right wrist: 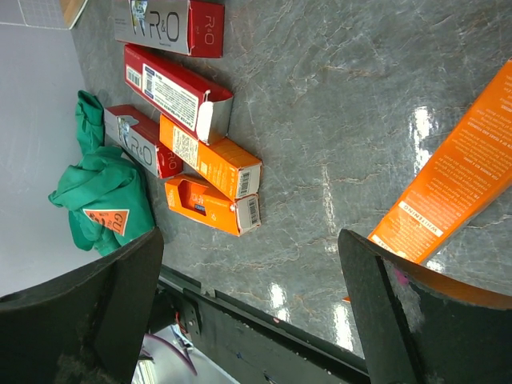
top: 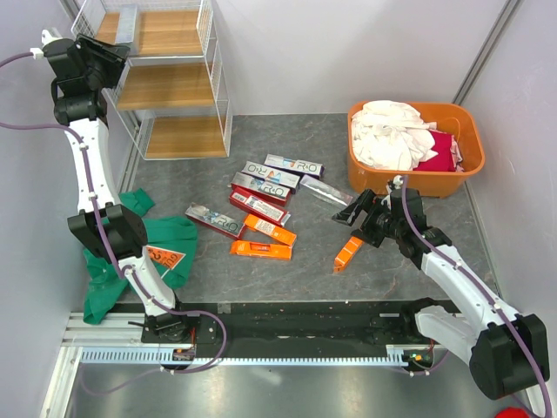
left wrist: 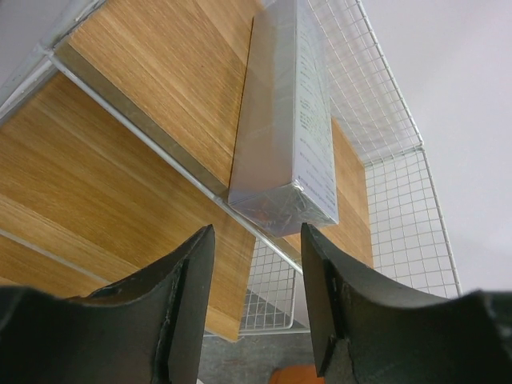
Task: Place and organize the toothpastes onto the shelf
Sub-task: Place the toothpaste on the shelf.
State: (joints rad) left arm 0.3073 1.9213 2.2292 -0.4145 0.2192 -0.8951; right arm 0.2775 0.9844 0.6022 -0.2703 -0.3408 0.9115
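The shelf point(top: 174, 137) is a white wire rack with wooden boards at the back left. A silver-grey toothpaste carton point(left wrist: 288, 120) lies on its top board point(left wrist: 144, 88), also visible from above as the silver carton point(top: 127, 26). My left gripper point(left wrist: 256, 240) hovers just short of that carton's near end, jaws apart and empty; from above the left gripper point(top: 111, 54) is raised at the rack's top tier. Several toothpastes point(top: 261, 205) lie on the grey floor. My right gripper point(right wrist: 248, 240) is wide open and empty, with an orange carton point(right wrist: 456, 184) beside its right finger.
An orange tub point(top: 452, 187) of laundry stands at the back right. A green cloth point(top: 161, 244) lies by the left arm's base. A single orange carton point(top: 348, 252) and a silver one point(top: 326, 189) lie near the right gripper point(top: 355, 218).
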